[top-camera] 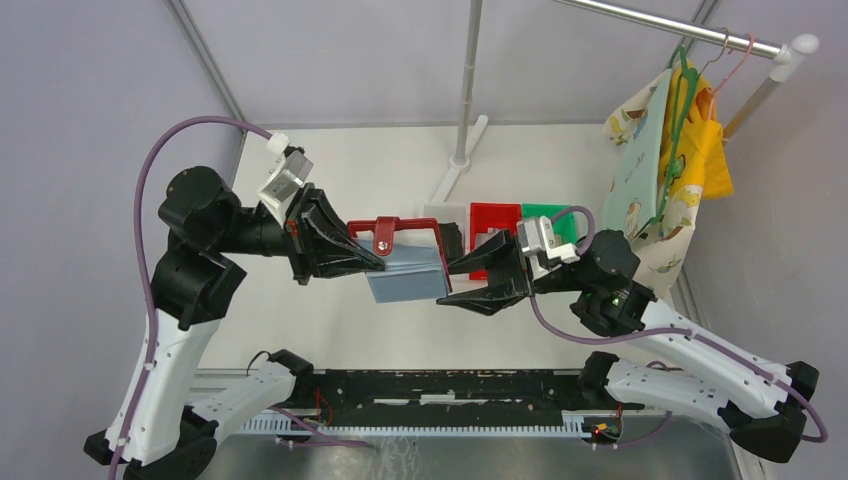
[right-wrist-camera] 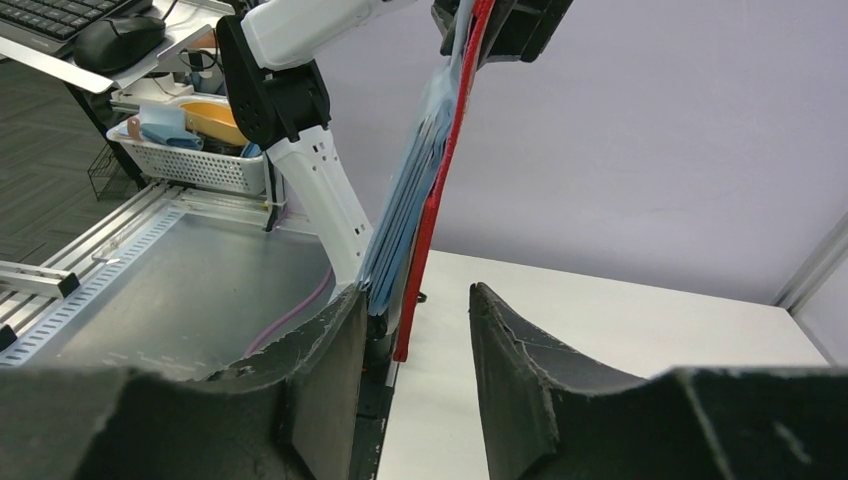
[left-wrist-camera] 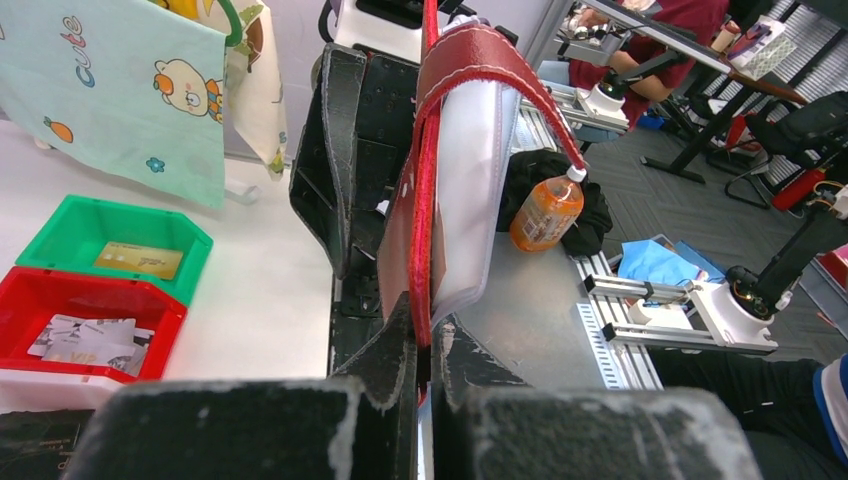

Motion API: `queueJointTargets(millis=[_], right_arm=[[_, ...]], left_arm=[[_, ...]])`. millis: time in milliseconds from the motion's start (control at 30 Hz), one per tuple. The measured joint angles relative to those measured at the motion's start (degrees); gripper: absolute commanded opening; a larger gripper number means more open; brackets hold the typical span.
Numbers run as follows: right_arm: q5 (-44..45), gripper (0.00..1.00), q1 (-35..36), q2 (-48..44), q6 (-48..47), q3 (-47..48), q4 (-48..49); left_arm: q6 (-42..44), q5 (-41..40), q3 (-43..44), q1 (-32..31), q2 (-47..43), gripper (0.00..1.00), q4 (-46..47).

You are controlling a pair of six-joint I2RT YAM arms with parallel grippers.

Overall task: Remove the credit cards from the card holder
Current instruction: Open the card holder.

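Red card holder (top-camera: 405, 262) is held unfolded in the air over the middle of the desk (top-camera: 300, 330), with the left hand (top-camera: 378, 264) closed tight on its left edge. The right hand (top-camera: 455, 283) stands half open around its right edge, not clamping it.

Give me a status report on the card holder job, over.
Left gripper shut on card holder, held off the table. Right gripper open at its free edge. Nothing blocking.
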Motion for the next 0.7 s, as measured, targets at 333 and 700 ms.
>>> queueJointTargets(millis=[333,700], right_arm=[[0.1,0.47,0.0,0.0,0.4,0.0,0.8],[4.3,0.52,0.0,0.1,0.6,0.0,2.1]], left_arm=[[0.0,0.0,0.5,0.0,0.0,0.02,0.0],[0.0,0.0,1.2,0.0,0.0,0.02,0.1]])
